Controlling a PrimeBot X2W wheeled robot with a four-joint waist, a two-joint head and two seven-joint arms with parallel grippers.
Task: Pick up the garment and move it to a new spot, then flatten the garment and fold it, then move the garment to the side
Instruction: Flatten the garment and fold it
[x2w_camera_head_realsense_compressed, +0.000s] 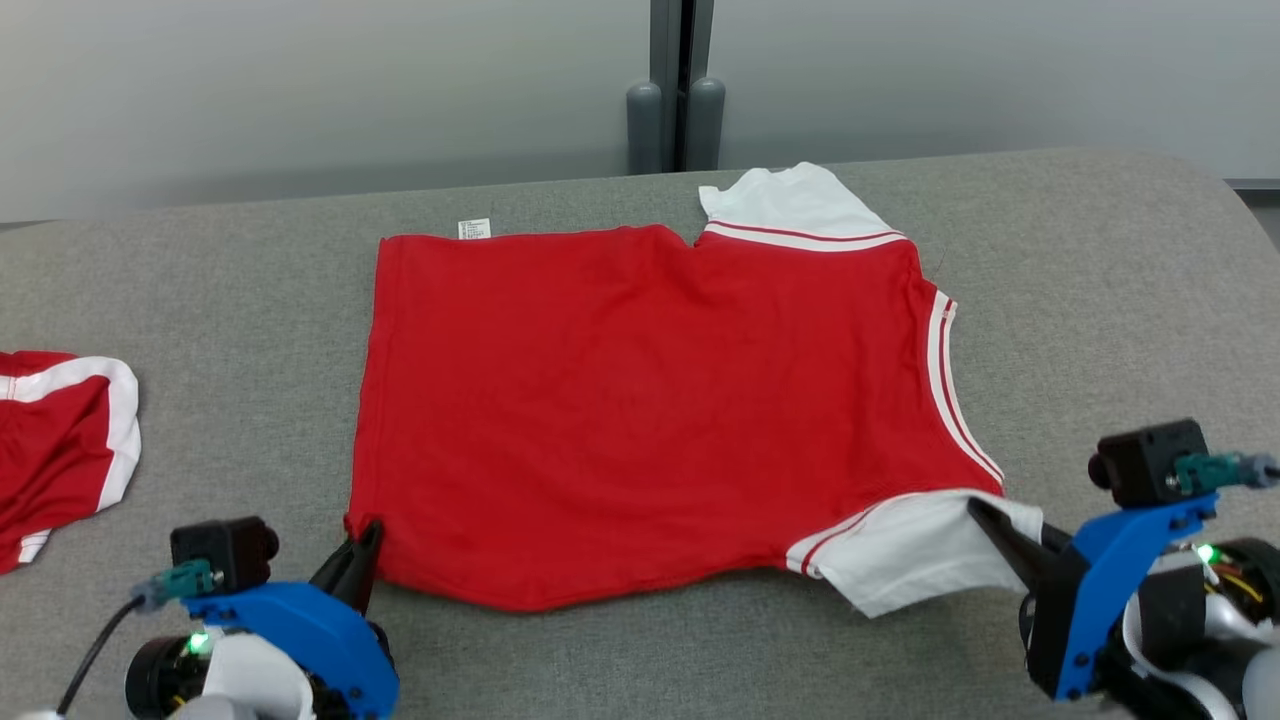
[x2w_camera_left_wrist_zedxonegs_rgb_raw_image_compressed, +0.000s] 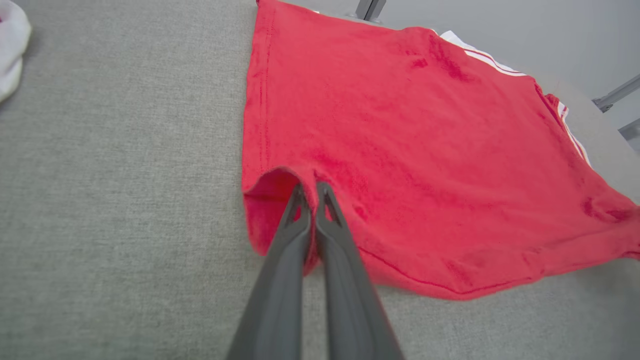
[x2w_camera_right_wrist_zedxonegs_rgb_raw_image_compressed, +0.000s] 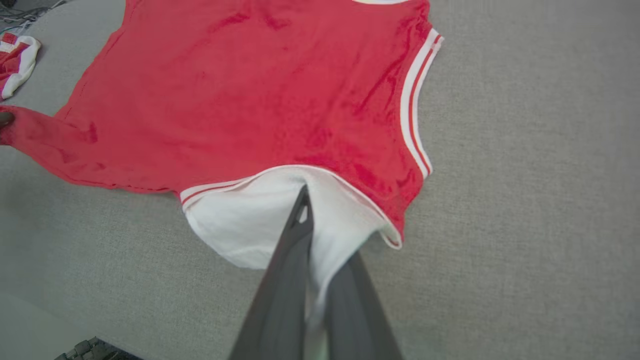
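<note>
My L claw (x2w_camera_left_wrist_zedxonegs_rgb_raw_image_compressed: 311, 187) nipped tight on garment (x2w_camera_head_realsense_compressed: 640, 400) hem corner, R claw (x2w_camera_head_realsense_compressed: 985, 512) clamped on white sleeve (x2w_camera_right_wrist_zedxonegs_rgb_raw_image_compressed: 240, 225) – fold step, I reckon; next lift both, carry fwd evenly

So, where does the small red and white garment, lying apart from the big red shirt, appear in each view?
Head view: the red and white garment is at the left edge, middle height, left of the red shirt.
Left wrist view: the garment in the top left corner, just a white piece.
Right wrist view: the garment in the top left corner.
Shared landmark: the shirt's striped trim.
</note>
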